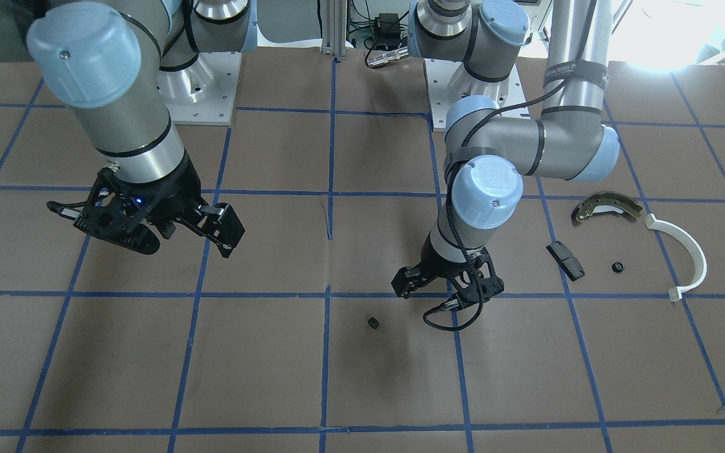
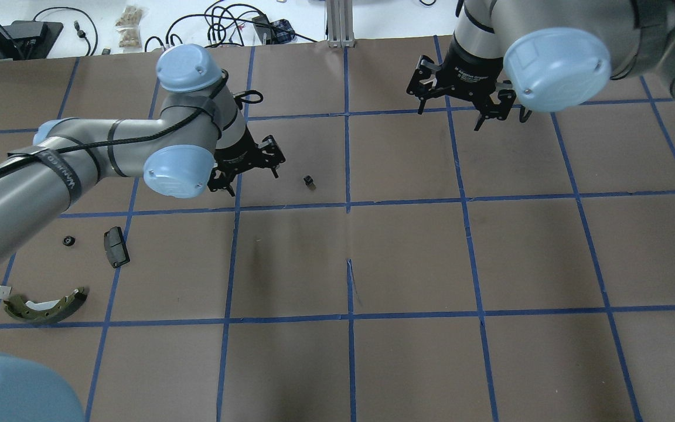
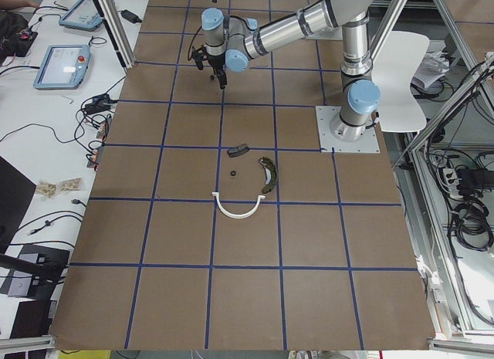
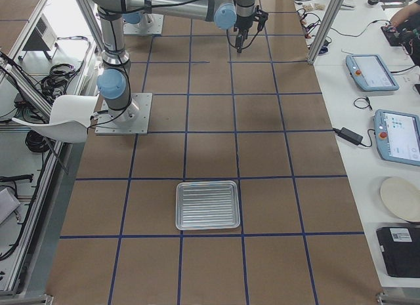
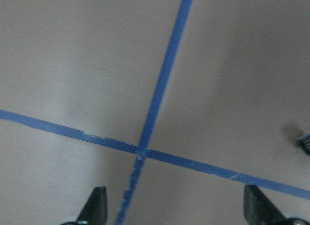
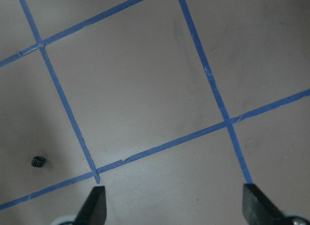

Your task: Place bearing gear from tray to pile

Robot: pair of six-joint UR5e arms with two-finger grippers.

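The bearing gear [image 1: 373, 323] is a small black toothed ring lying on the brown table, outside the tray; it also shows in the overhead view [image 2: 309, 181] and in the right wrist view [image 6: 37, 161]. My left gripper [image 1: 444, 290] is open and empty, low over the table just beside the gear, whose edge shows in its wrist view [image 5: 304, 142]. My right gripper [image 1: 177, 234] is open, empty and raised. The tray [image 4: 207, 204] stands at the table's right end. The pile is the brake shoe [image 1: 608, 206], white arc [image 1: 690, 255] and black block [image 1: 566, 260].
A second small black round part [image 1: 618, 267] lies between the block and the white arc. Blue tape lines grid the brown table. The two arm bases [image 1: 199, 94] stand at the robot's edge. Operator tables with tablets [image 4: 397, 134] flank the far side.
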